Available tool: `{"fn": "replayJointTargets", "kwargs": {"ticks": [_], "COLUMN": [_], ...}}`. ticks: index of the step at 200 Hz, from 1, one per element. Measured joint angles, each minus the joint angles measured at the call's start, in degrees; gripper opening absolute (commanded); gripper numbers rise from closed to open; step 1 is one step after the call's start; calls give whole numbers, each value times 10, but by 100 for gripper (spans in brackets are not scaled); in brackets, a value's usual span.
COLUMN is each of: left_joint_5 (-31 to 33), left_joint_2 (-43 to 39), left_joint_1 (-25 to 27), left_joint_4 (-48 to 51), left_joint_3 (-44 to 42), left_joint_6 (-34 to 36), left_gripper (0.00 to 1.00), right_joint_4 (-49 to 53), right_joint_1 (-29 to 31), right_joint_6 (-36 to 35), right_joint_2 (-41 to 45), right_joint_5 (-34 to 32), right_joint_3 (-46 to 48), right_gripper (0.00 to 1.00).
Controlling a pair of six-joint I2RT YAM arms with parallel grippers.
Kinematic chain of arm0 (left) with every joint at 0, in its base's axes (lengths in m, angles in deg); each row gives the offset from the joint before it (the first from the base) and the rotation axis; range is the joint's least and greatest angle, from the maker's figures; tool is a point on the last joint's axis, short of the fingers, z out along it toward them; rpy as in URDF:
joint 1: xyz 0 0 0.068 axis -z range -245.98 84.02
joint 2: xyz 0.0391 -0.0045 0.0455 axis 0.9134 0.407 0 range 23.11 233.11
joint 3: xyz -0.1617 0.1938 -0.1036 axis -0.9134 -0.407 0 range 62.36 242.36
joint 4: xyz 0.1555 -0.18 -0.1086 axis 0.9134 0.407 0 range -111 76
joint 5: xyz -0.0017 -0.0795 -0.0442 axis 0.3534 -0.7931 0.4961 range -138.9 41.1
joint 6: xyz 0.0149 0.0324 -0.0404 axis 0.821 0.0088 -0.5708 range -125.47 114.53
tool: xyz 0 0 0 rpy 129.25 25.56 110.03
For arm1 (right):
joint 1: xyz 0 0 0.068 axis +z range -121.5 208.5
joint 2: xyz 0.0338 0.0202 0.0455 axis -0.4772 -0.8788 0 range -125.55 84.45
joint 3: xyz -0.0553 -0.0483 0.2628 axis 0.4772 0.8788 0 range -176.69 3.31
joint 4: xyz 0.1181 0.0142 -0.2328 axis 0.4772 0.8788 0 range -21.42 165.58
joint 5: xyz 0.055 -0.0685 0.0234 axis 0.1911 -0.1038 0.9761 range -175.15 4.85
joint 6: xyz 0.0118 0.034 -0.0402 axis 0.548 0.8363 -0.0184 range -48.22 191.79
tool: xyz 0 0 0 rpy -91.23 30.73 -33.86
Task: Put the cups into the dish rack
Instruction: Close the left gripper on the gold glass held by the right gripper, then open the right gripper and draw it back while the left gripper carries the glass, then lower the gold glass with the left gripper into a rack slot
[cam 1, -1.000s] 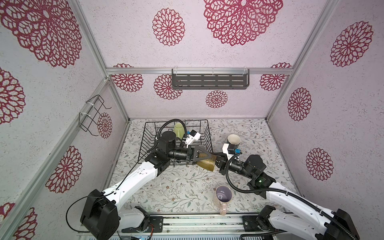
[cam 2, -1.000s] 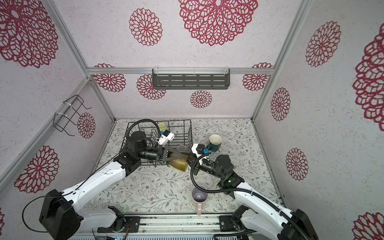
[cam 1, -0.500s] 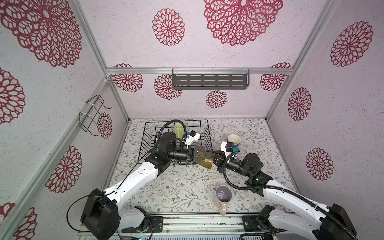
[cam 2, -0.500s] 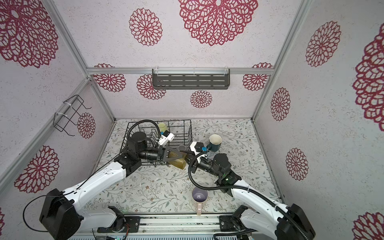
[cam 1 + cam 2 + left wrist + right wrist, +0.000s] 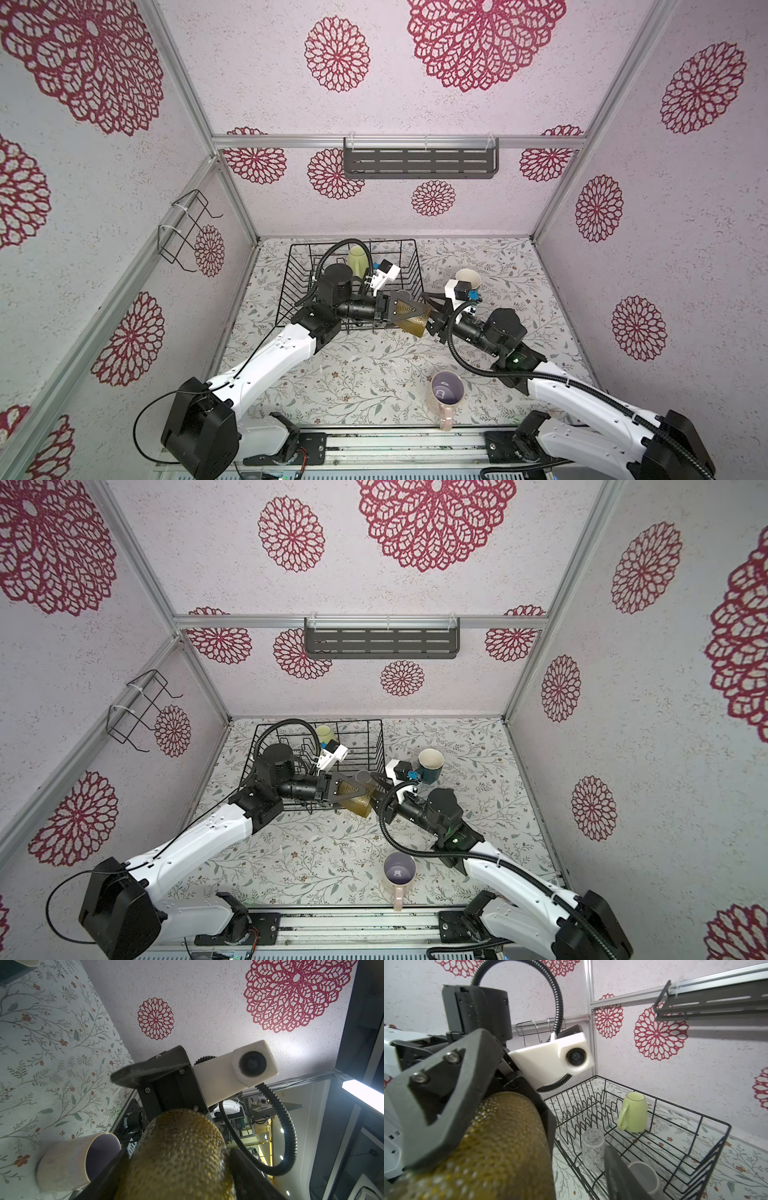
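Floral-print surface (image 5: pixel 353 374) inside a walled cell papered with red rosettes; black wire dish rack (image 5: pixel 297 266) at the back left.

Aloft: amber glass tumbler (image 5: pixel 409 323), lying on its side between the two arms, just off the rack's near right corner. Round its body, left claw (image 5: pixel 417 316), closed on it; the left wrist view has a dark finger on either flank of the dimpled glass. At the tumbler's other end, right claw (image 5: pixel 429 312) with jaws parted; the right wrist view shows one finger (image 5: pixel 618 1174) standing clear of the glass. Reads as a hand-over, left arm taking the load.

Rack holds the pale yellow-green mug (image 5: pixel 633 1115), mouth down by the look, the clear glass (image 5: pixel 592 1147), and the grey mug (image 5: pixel 643 1178) at the near corner. Outside it: dark teal mug (image 5: pixel 430 766) on the surface beside the rack, pink mug (image 5: pixel 446 392) upright near the front edge. Three left to load, counting the tumbler.

Handling, my guess: rigid, breakable, moderate weight. Dimples give the pads some bite, but glass is slick and the wall tapers, so a hold near the rim could creep. Best taken across the mid-body, firm without hard squeezing, and set down gently among the wires, clear of the grey mug.
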Motion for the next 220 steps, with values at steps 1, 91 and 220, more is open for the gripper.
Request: {"fn": "replayJointTargets", "kwargs": {"ticks": [1,91,220], "left_joint_5": [0,86,338], "left_joint_2": [0,6,184], "left_joint_1": [-1,-78,-115], "left_joint_4": [0,165,473], "left_joint_3": [0,79,294], "left_joint_6": [0,101,246], "left_gripper": [70,68,61], "right_joint_4": [0,66,110], "right_joint_1": [0,-3,-115], "right_joint_6": [1,-7,34], "right_joint_2": [2,106,99], "right_joint_5": [0,-176,-257], "right_joint_3": [1,95,262], "right_gripper": [61,92,99]}}
